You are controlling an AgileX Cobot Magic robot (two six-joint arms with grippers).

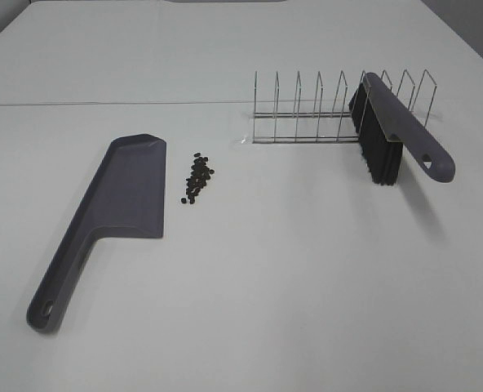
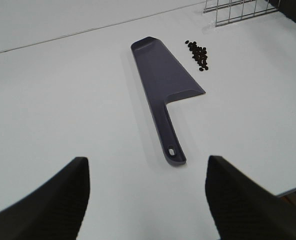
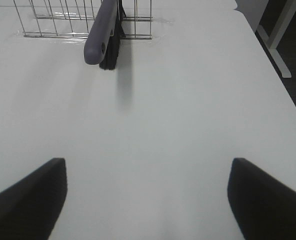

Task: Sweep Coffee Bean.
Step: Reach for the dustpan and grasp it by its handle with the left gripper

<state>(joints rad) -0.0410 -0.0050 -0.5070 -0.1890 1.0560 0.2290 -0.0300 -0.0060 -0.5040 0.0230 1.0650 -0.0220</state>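
Left wrist view: the left gripper (image 2: pixel 147 160) is spread and empty, the right gripper (image 3: pixel 148 161) likewise; beyond lies a flat grey-purple plastic dustpan (image 2: pixel 164 75), with the cluster of tiny dark oval coffee beans (image 2: pixel 199 54) just beside its long edge. Light, hard and likely to roll, they suit pushing with the black-bristled brush (image 3: pixel 102 30), taken by its stiff grey handle, which juts out past the bristles.
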